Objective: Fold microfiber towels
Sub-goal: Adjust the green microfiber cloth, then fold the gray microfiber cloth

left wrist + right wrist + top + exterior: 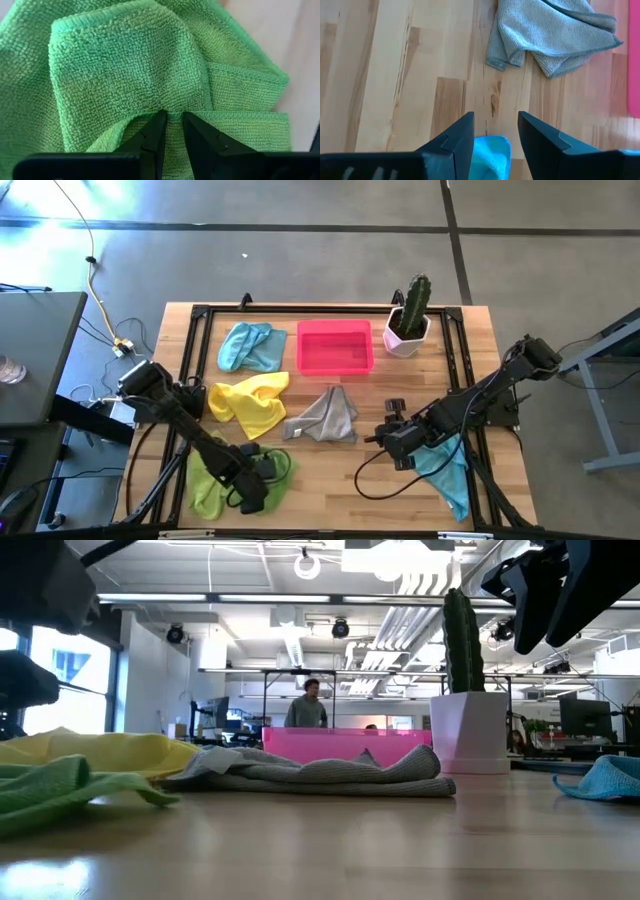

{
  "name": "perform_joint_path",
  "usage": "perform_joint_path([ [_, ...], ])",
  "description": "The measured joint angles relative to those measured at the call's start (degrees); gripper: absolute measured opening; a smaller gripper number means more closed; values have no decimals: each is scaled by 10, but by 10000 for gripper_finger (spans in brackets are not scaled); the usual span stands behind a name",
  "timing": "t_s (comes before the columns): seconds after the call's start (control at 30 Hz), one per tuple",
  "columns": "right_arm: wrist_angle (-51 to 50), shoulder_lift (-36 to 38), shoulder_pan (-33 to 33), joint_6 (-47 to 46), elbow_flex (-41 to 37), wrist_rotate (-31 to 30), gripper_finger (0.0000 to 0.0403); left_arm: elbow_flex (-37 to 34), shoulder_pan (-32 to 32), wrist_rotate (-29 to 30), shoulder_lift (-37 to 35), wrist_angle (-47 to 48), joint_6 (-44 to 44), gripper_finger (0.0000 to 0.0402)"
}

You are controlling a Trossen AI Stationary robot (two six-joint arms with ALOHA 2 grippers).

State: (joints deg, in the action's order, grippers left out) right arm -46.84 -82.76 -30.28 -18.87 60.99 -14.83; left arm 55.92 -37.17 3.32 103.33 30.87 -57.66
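- Left hand (pixel 170 116) is down at the near-left of the bench (pixel 330 470), fingers pinched together on a fold of the lime green towel (pixel 130 75), so it's grasping that one
- that green towel (pixel 205 485) sits crumpled at the front-left corner, partly under the left arm
- right hand (pixel 495 122) hangs over the near-right of the bench with its fingers spread apart, nothing squeezed between them, though a bit of the light blue towel (pixel 490 157) shows in the gap right below
- that blue towel (pixel 450 470) trails from under the right hand toward the front-right edge
- grey towel (pixel 325 420) is bunched up mid-bench, just in front of the pink tray (pixel 335 347); the right wrist view sees it ahead of the fingers too
- yellow towel (pixel 250 402) lies rumpled left of the grey one, close beside it
- second light blue towel (pixel 250 345) is at the back, just left of the tray
- small cactus in a white pot (pixel 408 320) stands right of the tray at the back
- low view catches a person (pixel 306 705) way off in the room behind
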Motion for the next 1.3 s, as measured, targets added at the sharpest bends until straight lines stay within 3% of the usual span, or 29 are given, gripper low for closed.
perform_joint_path([
  [0.17, 0, 0, 0, 14, 0, 0, 145, 1, -1, -43, -5, 72, -70, 62],
  [0.53, 2, 0, 0, 14, 0, 0, 145, -5, 19, -99, 2, 314, -109, 62],
  [0.77, 53, 0, 1, 14, 0, -51, 145, 5, 58, -94, -19, 342, -77, 62],
  [1.0, 120, 0, 30, 19, 0, -82, 145, 84, 67, -29, -40, 336, -17, 62],
  [1.3, 164, -8, 102, 45, 1, -63, 174, 138, 79, 208, -40, 249, 81, 79],
])
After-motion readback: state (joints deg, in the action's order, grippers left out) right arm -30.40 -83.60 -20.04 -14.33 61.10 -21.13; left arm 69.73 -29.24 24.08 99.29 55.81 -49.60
